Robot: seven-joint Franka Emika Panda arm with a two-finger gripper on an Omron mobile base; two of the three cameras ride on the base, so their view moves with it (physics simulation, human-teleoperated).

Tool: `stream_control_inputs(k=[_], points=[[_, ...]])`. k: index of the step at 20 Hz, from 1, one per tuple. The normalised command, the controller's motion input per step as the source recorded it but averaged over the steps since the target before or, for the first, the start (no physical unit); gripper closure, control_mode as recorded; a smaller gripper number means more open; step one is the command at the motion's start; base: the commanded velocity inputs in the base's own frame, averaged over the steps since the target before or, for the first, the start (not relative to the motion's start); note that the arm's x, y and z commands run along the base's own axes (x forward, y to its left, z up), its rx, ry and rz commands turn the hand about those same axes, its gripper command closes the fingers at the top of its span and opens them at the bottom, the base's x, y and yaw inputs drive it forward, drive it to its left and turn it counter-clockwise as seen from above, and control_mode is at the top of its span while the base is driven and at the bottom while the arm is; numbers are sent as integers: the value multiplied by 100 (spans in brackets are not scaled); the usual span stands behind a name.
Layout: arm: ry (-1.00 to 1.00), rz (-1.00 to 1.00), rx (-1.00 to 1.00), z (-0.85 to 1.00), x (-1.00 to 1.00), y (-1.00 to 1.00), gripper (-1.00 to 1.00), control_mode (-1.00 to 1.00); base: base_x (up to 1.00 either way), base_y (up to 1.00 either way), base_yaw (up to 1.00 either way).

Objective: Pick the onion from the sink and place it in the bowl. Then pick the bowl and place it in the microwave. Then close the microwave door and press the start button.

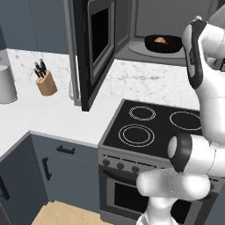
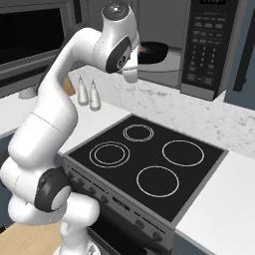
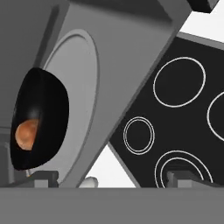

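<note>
The black bowl (image 1: 163, 43) sits on the pale turntable (image 3: 81, 96) inside the microwave (image 1: 147, 24), with the orange-brown onion (image 3: 27, 133) lying in it. The bowl (image 2: 155, 50) also shows behind the arm's wrist in the right base view. The microwave door (image 1: 94, 48) stands swung wide open to the left. My gripper (image 3: 113, 178) is open and holds nothing. It hangs just outside the microwave's opening, apart from the bowl (image 3: 43, 118). The microwave's button panel (image 2: 206, 45) is to the right of the opening. The sink is out of view.
A black stove top (image 1: 154, 123) with four rings lies below the microwave. A knife block (image 1: 46, 81) and a grey canister (image 1: 6, 83) stand on the white counter at the left. Two small shakers (image 2: 88, 93) stand by the stove's left side.
</note>
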Motion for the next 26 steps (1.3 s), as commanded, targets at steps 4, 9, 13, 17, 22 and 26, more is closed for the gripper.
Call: stream_control_inputs(k=[4, 9, 13, 17, 22, 26], points=[[-16, 0, 2, 0, -100, 27, -100, -100, 0, 0, 0], [-6, -1, 1, 0, -100, 40, -100, -100, 0, 0, 0], [0, 0, 0, 0, -100, 44, -100, -100, 0, 0, 0], [0, 0, -5, 1, -100, 45, -100, -100, 0, 0, 0], [-2, 0, -7, 1, -92, 61, -100, -100, 0, 0, 0], [-19, -3, 0, 0, -74, 73, -100, -100, 0, 0, 0]])
